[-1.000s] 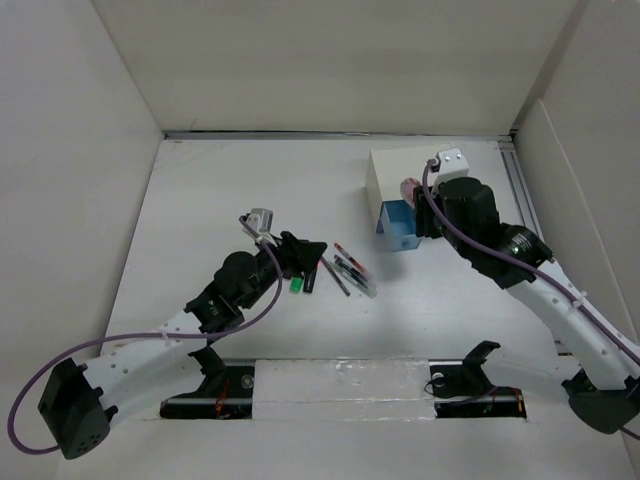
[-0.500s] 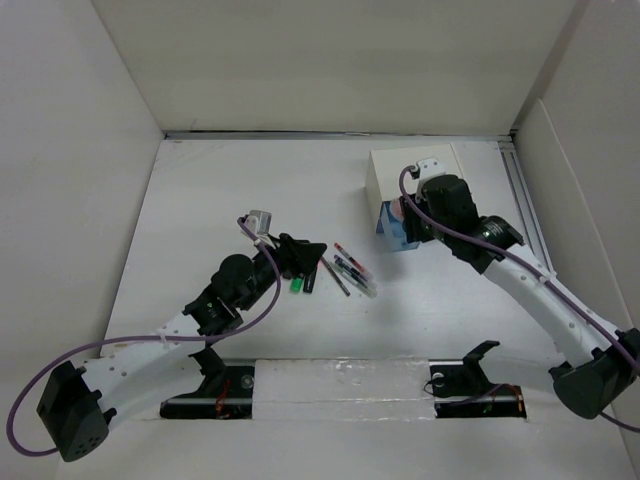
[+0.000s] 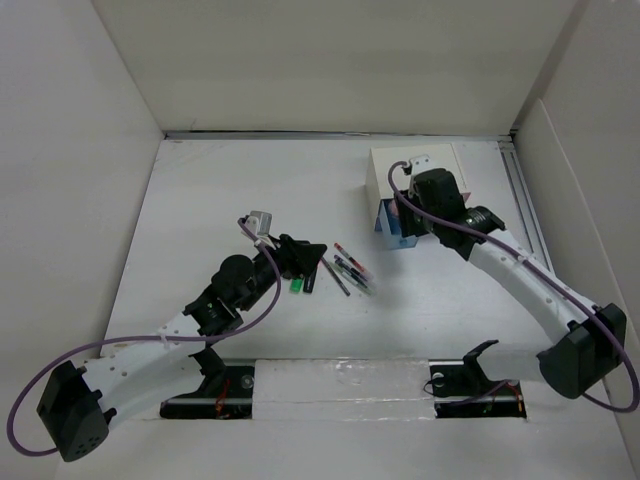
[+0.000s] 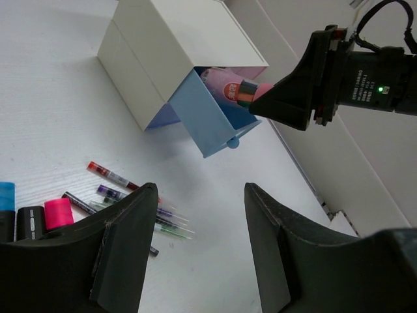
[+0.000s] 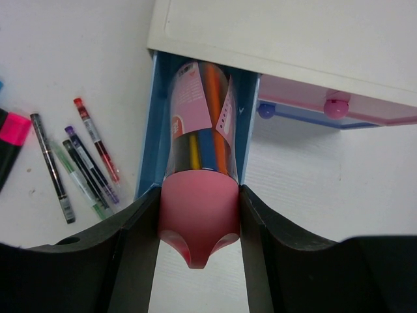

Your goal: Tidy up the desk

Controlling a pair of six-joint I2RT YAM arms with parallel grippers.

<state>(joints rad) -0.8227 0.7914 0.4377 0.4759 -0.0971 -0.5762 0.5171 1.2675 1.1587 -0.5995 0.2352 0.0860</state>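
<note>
The desk (image 3: pixel 220 190) is a white tabletop walled in white. My right gripper (image 5: pixel 199 192) is shut on the pink cap of a clear tube of coloured pens (image 5: pixel 199 130). The tube lies lengthwise in the open blue drawer (image 5: pixel 146 156) of the small white box (image 5: pixel 293 32). From above, the right gripper (image 3: pixel 405 215) is over that drawer (image 3: pixel 393 232). My left gripper (image 4: pixel 201 195) is open and empty above the desk, next to several loose pens (image 4: pixel 130 195). In the top view it (image 3: pixel 318 252) sits left of the pens (image 3: pixel 352 270).
A pink drawer (image 5: pixel 339 107) with a round knob is shut beside the blue one. A pink marker (image 4: pixel 57 212), a blue one (image 4: pixel 5 195) and a black one lie left of the pens. A green marker (image 3: pixel 297 284) lies under the left gripper. White walls surround the desk.
My right arm has moved down, bringing the tube further over and into the blue drawer. The left arm has not moved.
</note>
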